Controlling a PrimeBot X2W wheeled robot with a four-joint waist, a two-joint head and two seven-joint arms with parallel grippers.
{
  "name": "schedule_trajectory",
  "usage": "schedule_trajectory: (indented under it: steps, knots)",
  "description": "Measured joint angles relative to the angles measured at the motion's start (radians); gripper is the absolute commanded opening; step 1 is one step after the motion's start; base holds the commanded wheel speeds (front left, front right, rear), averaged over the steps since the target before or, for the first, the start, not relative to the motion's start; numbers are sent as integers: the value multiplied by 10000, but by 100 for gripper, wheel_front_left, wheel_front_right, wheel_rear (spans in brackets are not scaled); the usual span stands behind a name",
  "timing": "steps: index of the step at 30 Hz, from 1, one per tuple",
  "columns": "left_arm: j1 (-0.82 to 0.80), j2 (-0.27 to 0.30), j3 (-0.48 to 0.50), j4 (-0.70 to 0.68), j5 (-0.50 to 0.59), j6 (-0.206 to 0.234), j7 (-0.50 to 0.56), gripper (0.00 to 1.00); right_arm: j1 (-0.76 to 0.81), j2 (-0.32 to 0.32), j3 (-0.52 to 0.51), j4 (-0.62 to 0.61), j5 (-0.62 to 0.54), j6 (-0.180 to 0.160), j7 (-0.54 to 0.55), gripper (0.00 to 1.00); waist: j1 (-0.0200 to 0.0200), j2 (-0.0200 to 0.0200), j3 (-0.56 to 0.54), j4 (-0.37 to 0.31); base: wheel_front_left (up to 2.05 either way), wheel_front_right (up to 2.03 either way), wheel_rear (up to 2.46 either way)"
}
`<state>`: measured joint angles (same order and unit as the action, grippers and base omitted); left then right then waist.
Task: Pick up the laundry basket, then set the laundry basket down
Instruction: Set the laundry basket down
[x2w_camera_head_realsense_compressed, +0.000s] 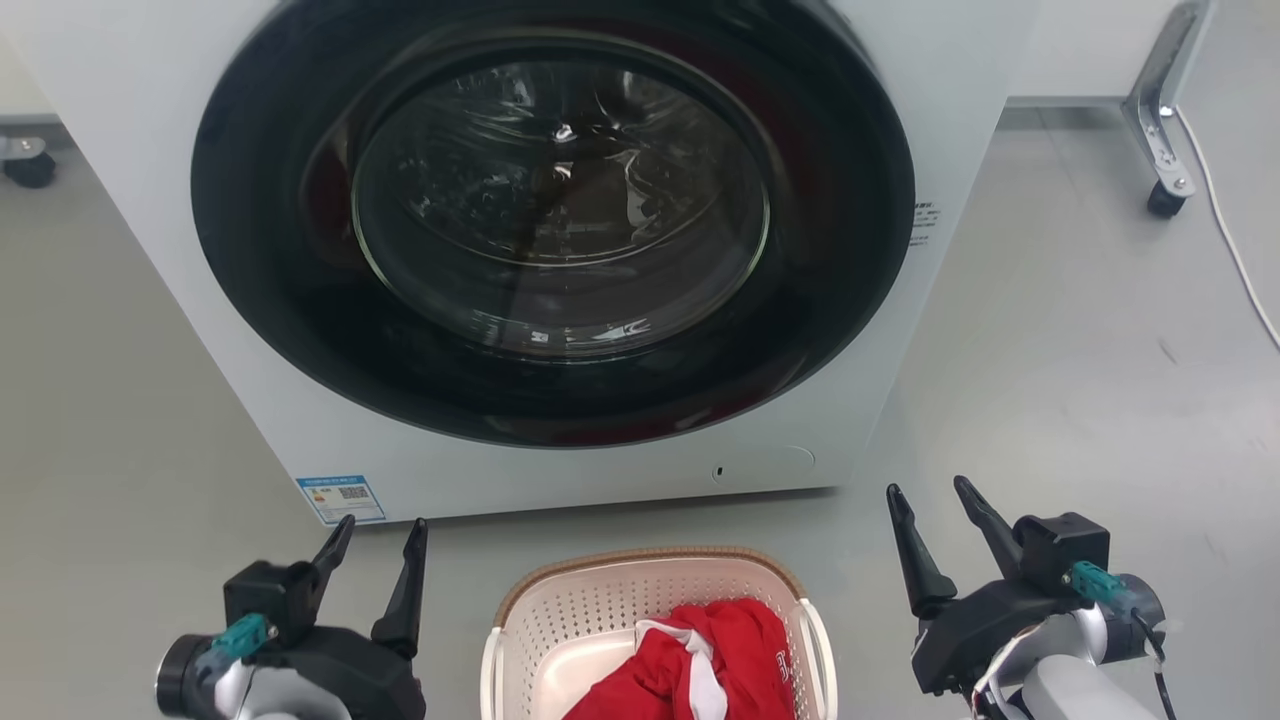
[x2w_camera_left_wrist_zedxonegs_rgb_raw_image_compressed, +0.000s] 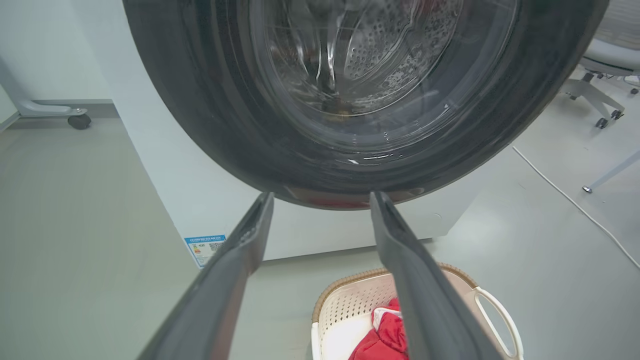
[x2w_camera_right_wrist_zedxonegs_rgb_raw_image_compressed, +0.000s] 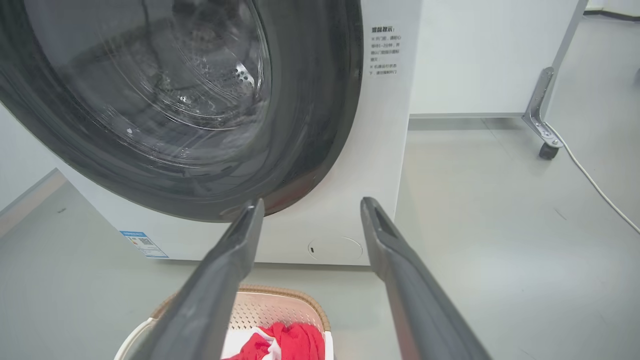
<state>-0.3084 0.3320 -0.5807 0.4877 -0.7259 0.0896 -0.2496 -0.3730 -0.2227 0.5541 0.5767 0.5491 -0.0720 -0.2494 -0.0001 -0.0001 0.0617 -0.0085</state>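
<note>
- The basket (x2w_camera_head_realsense_compressed: 640, 553) stands on the floor at 6 o'clock in the head view, just before the washer (x2w_camera_head_realsense_compressed: 560, 230) at 12, with a red cloth (x2w_camera_head_realsense_compressed: 700, 660) inside.
- The left gripper (x2w_camera_head_realsense_compressed: 383, 523) at 7 o'clock and the right gripper (x2w_camera_head_realsense_compressed: 927, 487) at 4 o'clock flank it, both spread wide, empty and clear of it.
- It is probably light. The thin perforated plastic looks stiff, yet the walls may flex if squeezed.
- The best hold is probably the white handles (x2w_camera_head_realsense_compressed: 822, 640) at its 3 and 9 o'clock sides, one per gripper, lifted level.
</note>
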Motion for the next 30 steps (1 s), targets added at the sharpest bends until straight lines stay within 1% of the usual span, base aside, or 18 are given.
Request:
schedule_trajectory:
  steps: [3, 7, 10, 11, 18, 23, 30]
  knots:
    - [541, 148, 199, -863, 286, 140, -2, 100, 418, -104, -165, -696, -169, -136, 0, 100, 0, 0, -178, 26, 0, 0, 0]
    - [1336, 150, 481, -2132, 702, 261, -2, 100, 1255, -366, -385, -1634, -433, -297, 0, 100, 0, 0, -464, 118, 0, 0, 0]
    - [2034, 211, 715, -2631, 934, 328, -2, 100, 1644, -368, -445, -2153, -556, -349, 0, 100, 1, 0, -644, 150, 0, 0, 0]
    - [2034, 211, 715, -2631, 934, 328, -2, 100, 1644, -368, -445, -2153, -556, -349, 0, 100, 1, 0, -644, 150, 0, 0, 0]
    - [3105, 274, 1346, -3674, 1413, 347, -2, 100, 2505, -508, -640, -3143, -943, -462, 0, 100, 0, 1, -976, 171, 0, 0, 0]
    - [3751, 33, 2259, -3971, 1937, 347, -2, 100, 3095, -531, -970, -3751, -1114, -516, -2, 100, 0, 1, -1037, 158, 0, 0, 0]
    - [4269, -374, 2892, -4351, 2470, 347, -2, 100, 3638, -539, -1434, -4236, -1290, -525, -2, 100, 1, 1, -1038, 142, 0, 0, 0]
